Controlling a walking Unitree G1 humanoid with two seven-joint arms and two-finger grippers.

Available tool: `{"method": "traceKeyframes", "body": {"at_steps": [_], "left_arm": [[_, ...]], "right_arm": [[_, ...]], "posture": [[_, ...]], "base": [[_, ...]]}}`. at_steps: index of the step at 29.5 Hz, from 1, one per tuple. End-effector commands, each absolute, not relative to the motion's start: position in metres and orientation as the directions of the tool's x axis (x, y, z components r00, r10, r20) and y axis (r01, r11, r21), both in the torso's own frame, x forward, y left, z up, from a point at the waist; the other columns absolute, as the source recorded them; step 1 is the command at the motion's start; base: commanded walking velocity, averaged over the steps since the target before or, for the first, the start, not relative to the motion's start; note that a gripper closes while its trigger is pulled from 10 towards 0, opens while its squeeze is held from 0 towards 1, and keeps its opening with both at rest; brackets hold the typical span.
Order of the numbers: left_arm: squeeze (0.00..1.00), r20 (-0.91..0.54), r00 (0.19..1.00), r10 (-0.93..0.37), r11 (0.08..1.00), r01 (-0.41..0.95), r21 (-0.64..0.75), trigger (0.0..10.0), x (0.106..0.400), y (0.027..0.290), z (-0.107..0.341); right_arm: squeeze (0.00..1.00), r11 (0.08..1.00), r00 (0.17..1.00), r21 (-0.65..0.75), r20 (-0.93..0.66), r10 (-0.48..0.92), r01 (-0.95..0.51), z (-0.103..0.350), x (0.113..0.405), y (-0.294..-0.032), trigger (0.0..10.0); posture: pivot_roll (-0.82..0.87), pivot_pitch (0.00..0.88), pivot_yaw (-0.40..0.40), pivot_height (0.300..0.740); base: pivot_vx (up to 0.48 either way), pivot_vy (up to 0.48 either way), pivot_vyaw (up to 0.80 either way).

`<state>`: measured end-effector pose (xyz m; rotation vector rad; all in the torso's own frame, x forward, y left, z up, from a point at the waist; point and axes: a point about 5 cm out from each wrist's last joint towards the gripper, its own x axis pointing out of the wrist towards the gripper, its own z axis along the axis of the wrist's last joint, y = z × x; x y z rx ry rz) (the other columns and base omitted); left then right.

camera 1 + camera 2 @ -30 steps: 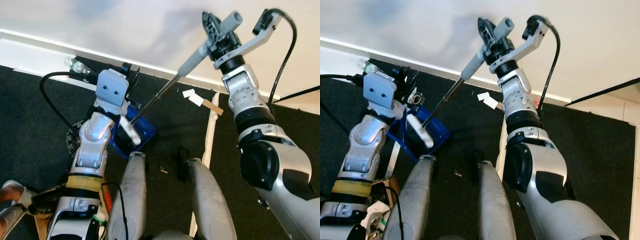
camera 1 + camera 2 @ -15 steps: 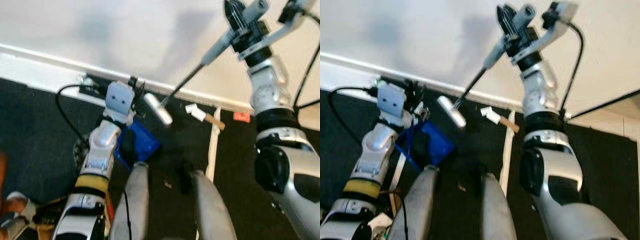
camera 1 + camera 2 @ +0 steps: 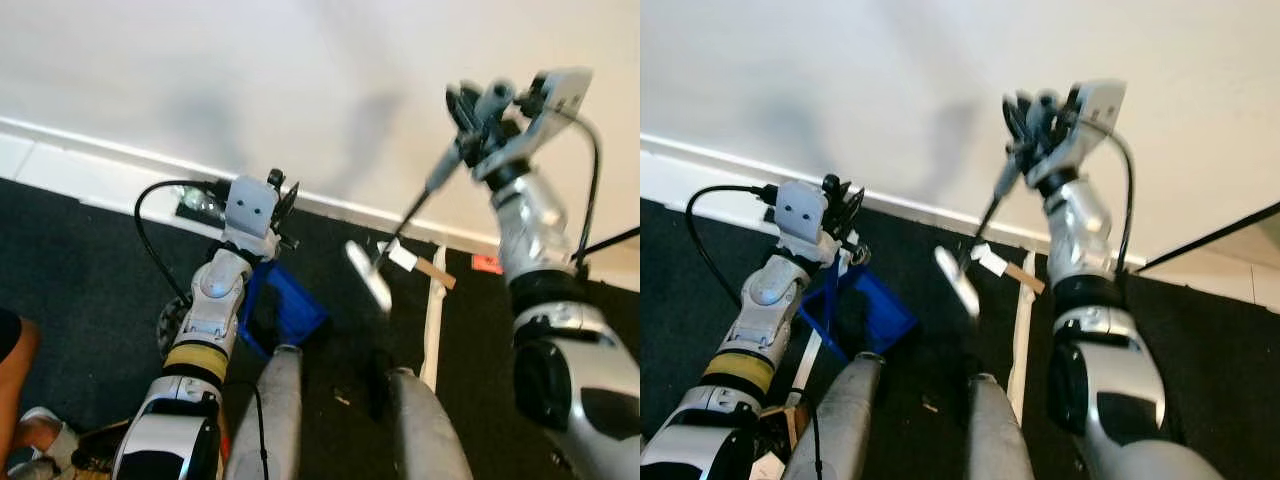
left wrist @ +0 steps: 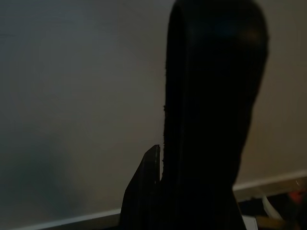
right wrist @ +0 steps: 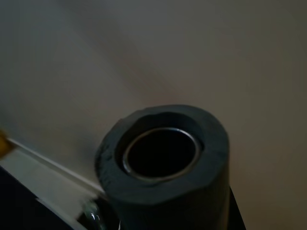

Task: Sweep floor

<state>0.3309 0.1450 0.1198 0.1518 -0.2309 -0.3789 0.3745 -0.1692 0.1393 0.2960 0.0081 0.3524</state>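
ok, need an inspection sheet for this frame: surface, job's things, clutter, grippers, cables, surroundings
Surface: black carpet, meeting a white baseboard.
Job's things: broom, its pale head down at the floor; blue dustpan on the carpet.
Clutter: white paper scraps, tan strip, small red piece, crumbs between the robot's legs.
Grippers: right gripper shut on the broom handle; left gripper above the dustpan, grip unclear.
Cables: black cable looping from the left wrist; another on the right arm.
Surroundings: white wall; a person's leg.

No readable text, labels, brands or numbers anywhere here, every surface is blank or blurred
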Motion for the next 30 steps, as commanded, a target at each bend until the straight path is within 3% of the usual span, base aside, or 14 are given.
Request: {"method": "traceKeyframes", "body": {"at_steps": [1,10,25,30], "left_arm": [[0.0,0.265,0.894,-0.361,0.929,0.37,0.02,10.0,0.33,0.124,0.12],[0.0,0.262,0.912,-0.317,0.922,0.361,-0.142,10.0,0.337,0.126,0.117],[0.0,0.199,0.912,-0.36,0.905,0.393,-0.165,10.0,0.346,0.122,0.112],[0.0,0.147,0.92,-0.365,0.908,0.386,-0.165,10.0,0.344,0.124,0.102]], "right_arm": [[0.0,0.92,0.957,0.266,0.027,0.289,-0.286,0.13,0.371,-0.175,10.0],[0.0,0.962,0.984,0.222,-0.046,0.174,-0.16,0.089,0.347,-0.169,10.0],[0.0,0.991,0.995,0.13,-0.091,0.05,-0.038,0.079,0.342,-0.181,10.0],[0.0,0.999,0.99,-0.006,-0.128,0.052,-0.053,0.073,0.338,-0.189,10.0]], "posture": [[0.09,0.087,-0.073,0.74],[0.07,0.034,-0.037,0.74],[0.06,0.0,-0.007,0.74],[0.05,0.0,-0.001,0.74]], "base": [[0.0,0.0,0.0],[0.0,0.0,0.0],[0.0,0.0,0.0],[0.0,0.0,0.0]]}}
